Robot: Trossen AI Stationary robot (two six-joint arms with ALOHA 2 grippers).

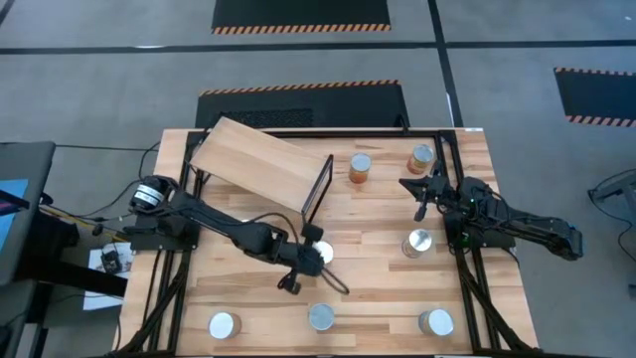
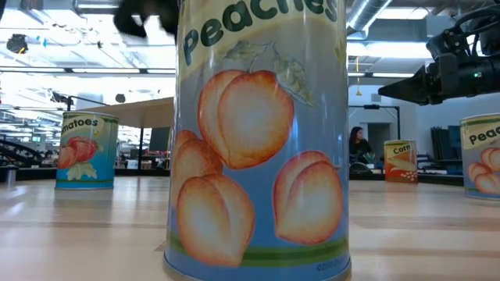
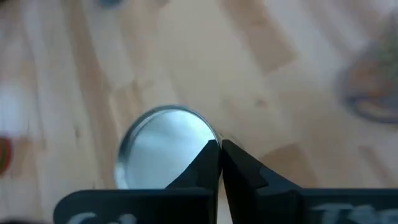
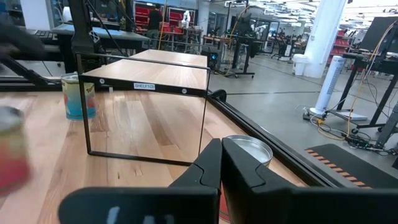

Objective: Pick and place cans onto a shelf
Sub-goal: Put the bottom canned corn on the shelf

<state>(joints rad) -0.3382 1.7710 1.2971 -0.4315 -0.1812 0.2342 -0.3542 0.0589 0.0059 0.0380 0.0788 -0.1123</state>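
I count seven cans on my overhead feed, small tins with shiny silver lids. The low camera adds what that feed lacks: the labels. A blue peaches can (image 2: pixel 258 136) fills the frame, with a tomatoes can (image 2: pixel 86 151) behind on one side and a corn can (image 2: pixel 401 161) on the other. From above, three stand along the near edge of the table (image 1: pixel 248 298), including the middle one (image 1: pixel 321 316), and two sit near the far edge, one orange-labelled (image 1: pixel 360 167).

The shelf (image 1: pixel 263 162) is a pale plywood board lying at a slant at the far left of the table, with a thin black frame (image 1: pixel 317 186) at its end. The right wrist camera shows a small white label on its edge.

My left gripper (image 1: pixel 313 249) hangs over a can (image 1: pixel 320 254) at mid-table; its wrist feed shows the fingers pinched together, empty, above the silver lid (image 3: pixel 165 146). My right gripper (image 1: pixel 419 192) hovers by the far-right cans, fingers together, nothing held.
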